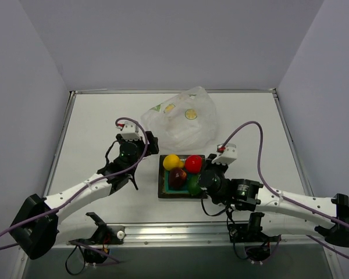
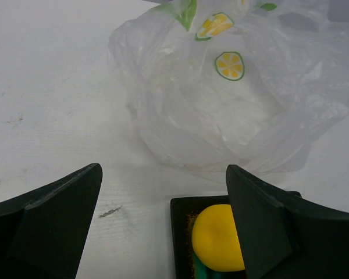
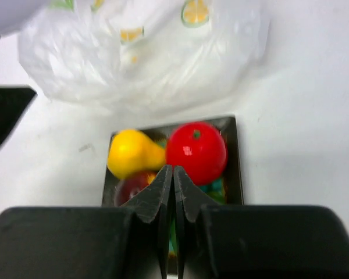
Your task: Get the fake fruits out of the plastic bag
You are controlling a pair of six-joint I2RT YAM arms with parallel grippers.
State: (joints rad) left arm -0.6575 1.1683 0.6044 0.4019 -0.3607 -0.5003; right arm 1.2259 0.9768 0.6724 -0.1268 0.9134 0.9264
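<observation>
Seen from my remote station: the white table (image 1: 93, 122) carries a crumpled translucent plastic bag (image 1: 183, 122) toward its far side. I see a square dark-rimmed plate (image 1: 163, 192) resting just beside it, nearer the arms.

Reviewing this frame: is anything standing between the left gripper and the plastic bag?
Nothing visible does. Only bare table lies between the open left gripper and the plastic bag straight ahead. The corner of the plate, with the yellow fruit on it, sits close beside one finger, off that line.
</observation>
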